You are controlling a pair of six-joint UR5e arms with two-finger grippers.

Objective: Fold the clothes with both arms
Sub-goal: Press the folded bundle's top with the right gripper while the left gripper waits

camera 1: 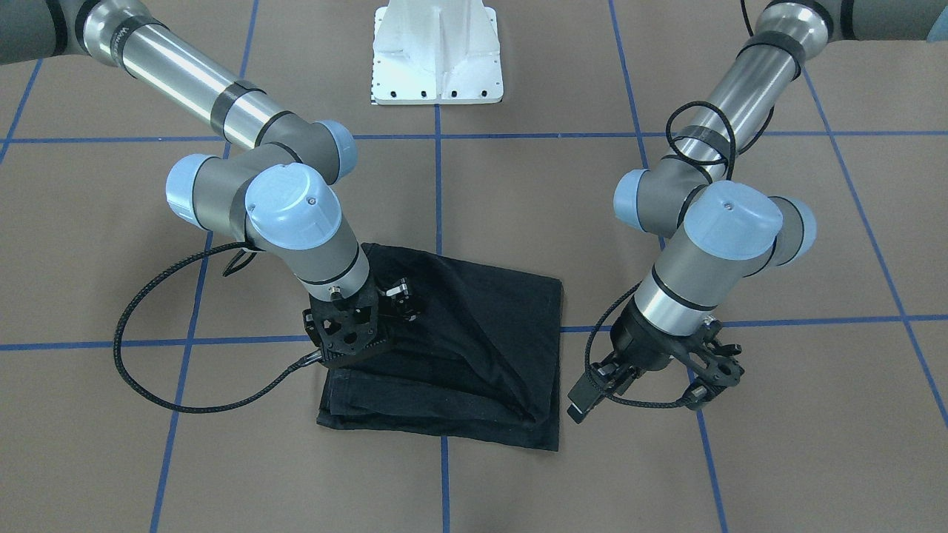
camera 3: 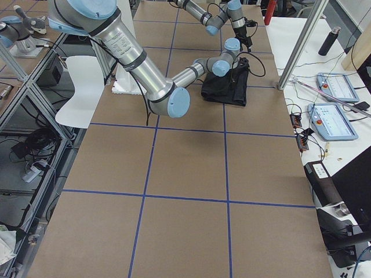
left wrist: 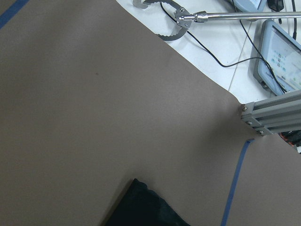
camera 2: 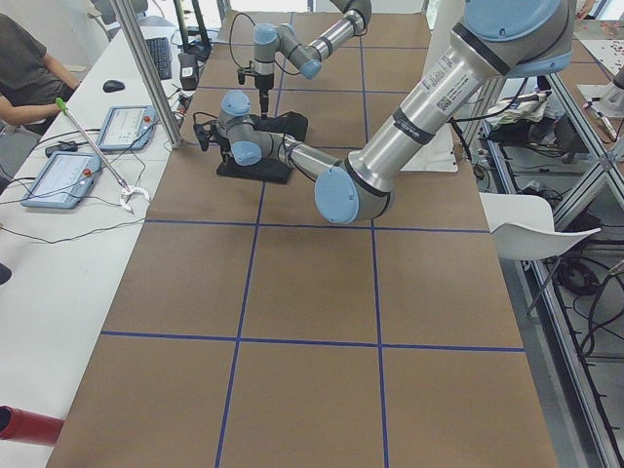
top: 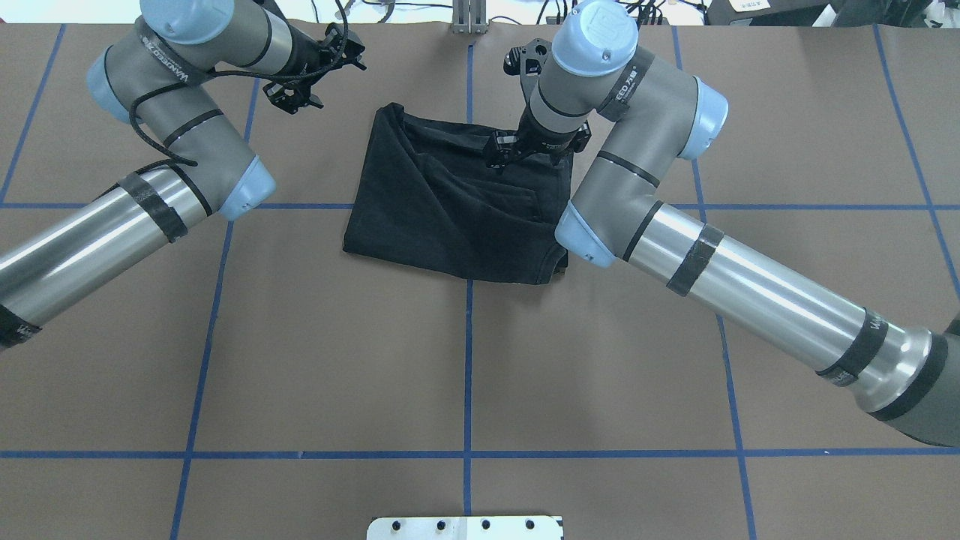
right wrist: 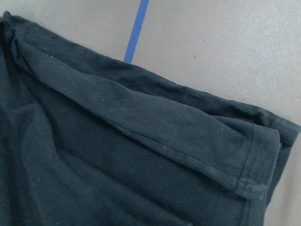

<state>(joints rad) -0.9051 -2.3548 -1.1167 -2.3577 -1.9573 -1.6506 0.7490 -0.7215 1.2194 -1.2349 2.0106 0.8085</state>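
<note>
**One brand mark on my feeds**

From the overhead camera I read "WANEED" in white on a black band [top: 166, 60] round the left arm [top: 196, 142]. It appears again on a second band [top: 627, 81] round the right arm [top: 660, 120]. The characters after it are too small for me to read.

black T-shirt [top: 450, 217] – folded, upper centre, on brown table [top: 465, 360] | right gripper [top: 504, 151] over its upper-right part | left gripper [top: 341, 54] upper left, apart from the cloth
</note>
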